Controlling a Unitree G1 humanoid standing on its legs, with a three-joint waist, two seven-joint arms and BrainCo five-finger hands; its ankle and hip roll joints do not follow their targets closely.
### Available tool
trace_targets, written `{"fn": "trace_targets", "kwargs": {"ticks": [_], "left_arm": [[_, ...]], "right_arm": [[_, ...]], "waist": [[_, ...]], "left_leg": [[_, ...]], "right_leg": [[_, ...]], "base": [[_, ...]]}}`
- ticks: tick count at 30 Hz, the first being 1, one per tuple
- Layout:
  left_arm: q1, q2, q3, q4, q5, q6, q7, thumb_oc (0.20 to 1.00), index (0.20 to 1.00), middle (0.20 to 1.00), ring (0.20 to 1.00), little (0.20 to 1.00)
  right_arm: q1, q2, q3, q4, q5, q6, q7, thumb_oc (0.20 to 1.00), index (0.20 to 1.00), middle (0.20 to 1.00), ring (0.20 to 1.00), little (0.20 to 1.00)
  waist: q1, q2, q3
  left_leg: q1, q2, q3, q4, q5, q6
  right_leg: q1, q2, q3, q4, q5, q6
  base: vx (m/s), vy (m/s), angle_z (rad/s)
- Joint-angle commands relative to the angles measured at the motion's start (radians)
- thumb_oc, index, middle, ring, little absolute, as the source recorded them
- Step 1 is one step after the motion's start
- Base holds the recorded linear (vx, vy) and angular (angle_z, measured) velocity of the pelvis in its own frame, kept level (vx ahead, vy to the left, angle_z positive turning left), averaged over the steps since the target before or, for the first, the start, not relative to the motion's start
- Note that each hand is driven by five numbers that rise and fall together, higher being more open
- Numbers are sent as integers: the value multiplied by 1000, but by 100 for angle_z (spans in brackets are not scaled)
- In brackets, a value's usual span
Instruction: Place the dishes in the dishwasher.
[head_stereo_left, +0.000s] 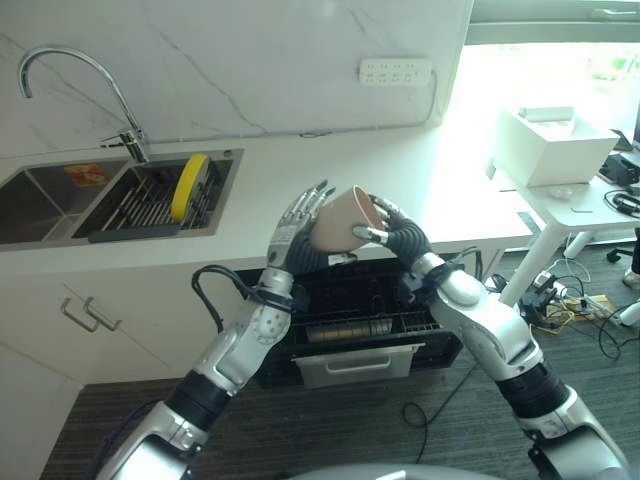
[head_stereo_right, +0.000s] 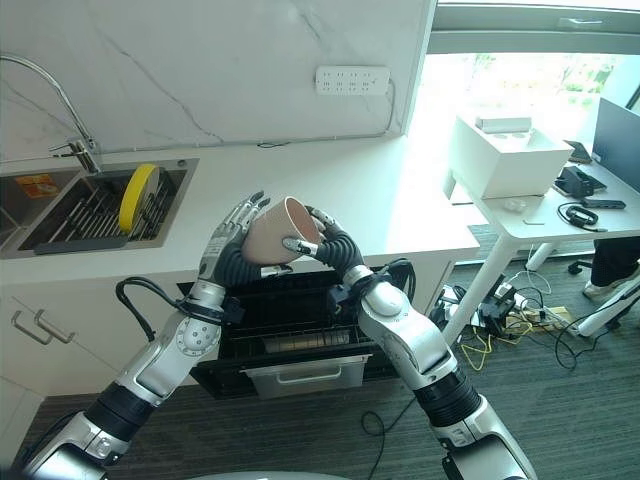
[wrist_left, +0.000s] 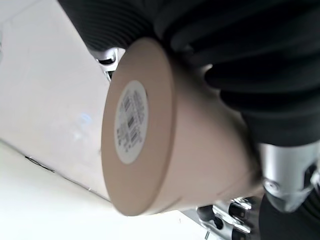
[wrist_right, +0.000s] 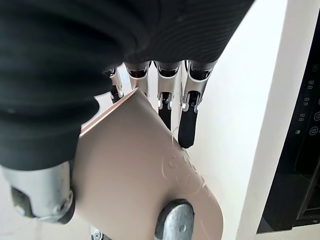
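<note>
Beige cup (head_stereo_left: 343, 219) is resting tilted above the open dishwasher (head_stereo_left: 350, 325) in front of you, your right hand (head_stereo_left: 392, 232) pinching its rim while your left hand (head_stereo_left: 297, 227) is bracing it with straight fingers, the sink (head_stereo_left: 120, 196) lying to the left.

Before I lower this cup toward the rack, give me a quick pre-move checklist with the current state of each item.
1. Right hand has the beige cup: ok, thumb and fingers curl round its rim and wall.
2. Left hand role: ok as a support, straight fingers against the cup's base side, not curled round it.
3. Cup attitude: not ok for loading yet, it is tilted with its mouth up and to the right, above the counter edge.
4. Dishwasher open with its rack out: ok, directly below the hands.
5. Free slot in the rack: cannot tell, the arms hide much of it.
6. Yellow plate waits in the sink rack: ok.
</note>
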Motion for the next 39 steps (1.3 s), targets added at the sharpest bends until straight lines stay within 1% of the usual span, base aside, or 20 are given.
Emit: {"fn": "trace_targets", "kwargs": {"ticks": [1,4,7,11,13,14,16,17,19,24,28,29,30,31,33,35,36,38,39], "left_arm": [[-107,42,13,4,-39,-14,40,1000,1000,1000,1000,1000],[-95,47,31,-5,-47,-22,35,1000,1000,1000,1000,1000],[-78,55,54,-37,-73,-25,10,1000,1000,1000,1000,1000],[-49,67,90,-95,-92,-46,-23,1000,1000,1000,1000,1000],[-22,79,122,-146,-83,-71,-33,1000,1000,1000,1000,1000],[-5,87,145,-174,-73,-94,-33,1000,1000,1000,1000,1000],[7,93,159,-191,-71,-105,-34,1000,1000,1000,1000,1000],[26,105,186,-221,-71,-117,-38,1000,1000,1000,1000,1000],[41,113,204,-239,-78,-119,-46,1000,1000,1000,1000,1000],[102,134,272,-280,-106,-141,-67,1000,1000,1000,1000,1000],[135,148,306,-296,-122,-139,-74,1000,1000,1000,1000,1000],[153,156,330,-304,-140,-138,-83,1000,1000,1000,1000,1000],[150,161,341,-297,-165,-137,-81,1000,1000,1000,1000,1000],[130,164,338,-285,-170,-130,-86,1000,1000,1000,1000,1000],[85,170,320,-259,-180,-117,-88,1000,1000,1000,1000,1000],[33,169,305,-236,-229,-102,-95,1000,1000,1000,1000,1000],[6,161,300,-227,-266,-84,-108,1000,1000,1000,1000,1000],[-14,153,294,-220,-283,-69,-129,1000,1000,1000,1000,1000],[-28,144,285,-217,-298,-47,-160,1000,1000,1000,1000,1000]], "right_arm": [[-123,53,-64,-107,7,-105,-19,200,200,200,200,200],[-111,46,-73,-105,1,-109,-25,200,200,200,200,200],[-92,31,-85,-105,-9,-113,-39,200,200,200,200,200],[-64,4,-118,-101,-10,-118,-56,200,200,200,200,200],[-38,-12,-139,-103,-10,-127,-63,200,200,200,200,200],[-20,-26,-156,-104,-9,-131,-69,200,200,200,200,200],[-8,-35,-165,-103,-10,-137,-74,200,200,200,200,200],[14,-56,-186,-102,-4,-149,-84,200,200,200,200,200],[31,-71,-202,-102,-2,-162,-86,200,200,200,200,200],[99,-119,-277,-119,-10,-205,-65,200,200,200,200,200],[134,-147,-317,-133,-2,-226,-54,200,200,200,200,200],[154,-165,-345,-145,-8,-242,-34,200,200,200,200,200],[150,-185,-364,-151,-14,-267,-21,200,200,200,200,200],[140,-192,-369,-148,-22,-286,-17,200,200,200,200,200],[105,-197,-374,-136,-31,-308,-13,200,200,200,200,200],[63,-207,-384,-126,-46,-336,-2,200,200,200,200,200],[38,-212,-391,-127,-58,-348,6,200,200,200,200,200],[17,-217,-394,-133,-66,-356,9,200,200,200,200,200],[-4,-221,-398,-147,-72,-351,15,200,200,200,200,200]], "waist": [[13,-38,35],[14,-38,36],[16,-37,37],[19,-37,39],[22,-36,40],[24,-36,42],[25,-36,43],[27,-36,45],[27,-35,47],[28,-36,52],[26,-38,57],[25,-40,68],[26,-40,101],[26,-39,124],[20,-39,160],[13,-37,197],[7,-35,218],[2,-34,233],[-6,-36,252]], "left_leg": [[34,45,48,0,-15,-14],[34,44,46,0,-16,-14],[36,44,45,0,-17,-13],[36,41,41,0,-18,-12],[35,41,40,0,-19,-11],[34,40,40,0,-20,-11],[34,39,39,0,-20,-11],[33,38,38,0,-21,-10],[33,36,36,0,-22,-8],[39,28,32,0,-32,-1],[48,15,29,0,-40,6],[55,-1,20,0,-43,12],[32,-11,8,31,-42,11],[2,-12,-5,70,-51,9],[-53,-4,-26,132,-65,-1],[-123,7,-44,198,-80,-11],[-166,14,-50,241,-94,-16],[-199,21,-51,278,-108,-19],[-234,28,-51,328,-126,-18]], "right_leg": [[50,-94,-29,2,-62,54],[51,-93,-29,2,-62,53],[53,-93,-32,2,-62,53],[54,-92,-34,2,-62,52],[54,-92,-36,2,-62,53],[54,-92,-38,2,-63,53],[55,-92,-39,2,-63,53],[55,-91,-41,2,-63,53],[56,-90,-42,2,-63,53],[64,-81,-38,2,-72,48],[77,-65,-25,2,-81,41],[83,-52,-11,14,-88,36],[52,-51,10,89,-123,31],[27,-48,20,133,-144,26],[-33,-56,33,201,-162,27],[-103,-64,49,263,-184,24],[-144,-70,60,307,-202,25],[-177,-79,68,346,-220,25],[-215,-90,78,396,-237,22]], "base": [[0,0,0],[0,0,0],[0,0,0],[0,0,0],[0,-2,4],[-2,-1,5],[-2,-3,7],[2,-6,8],[2,-4,3],[28,-6,2],[58,-4,6],[16,0,6],[-43,-13,2],[-143,-23,-1],[-207,-27,1],[-240,-17,15],[-202,1,21],[-127,16,11],[-106,32,-2]]}}
